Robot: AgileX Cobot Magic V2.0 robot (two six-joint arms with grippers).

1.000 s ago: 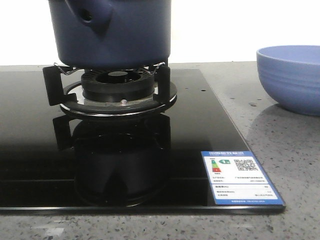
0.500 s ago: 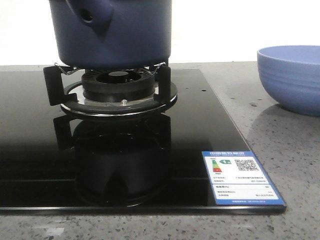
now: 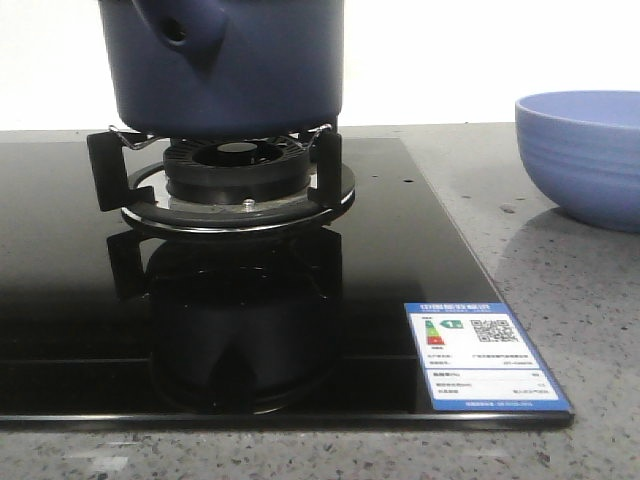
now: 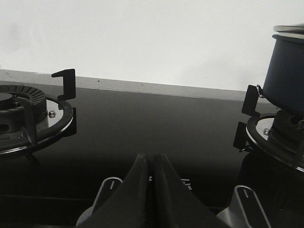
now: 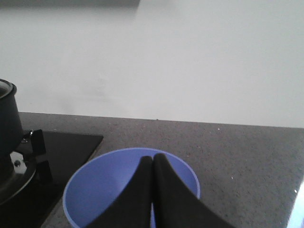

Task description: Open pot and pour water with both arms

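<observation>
While pot (image 3: 230, 65) stays on burner (image 3: 237, 170) | view shifted slightly rightward

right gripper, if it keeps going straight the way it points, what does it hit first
Most likely the light blue bowl: the shut right gripper points over its open mouth. Whether it is low enough to meet the far rim is unclear.

One pot (image 3: 235, 65), one blue bowl (image 3: 582, 155), two burners (image 3: 238, 175), one label sticker (image 3: 485, 355)
</observation>
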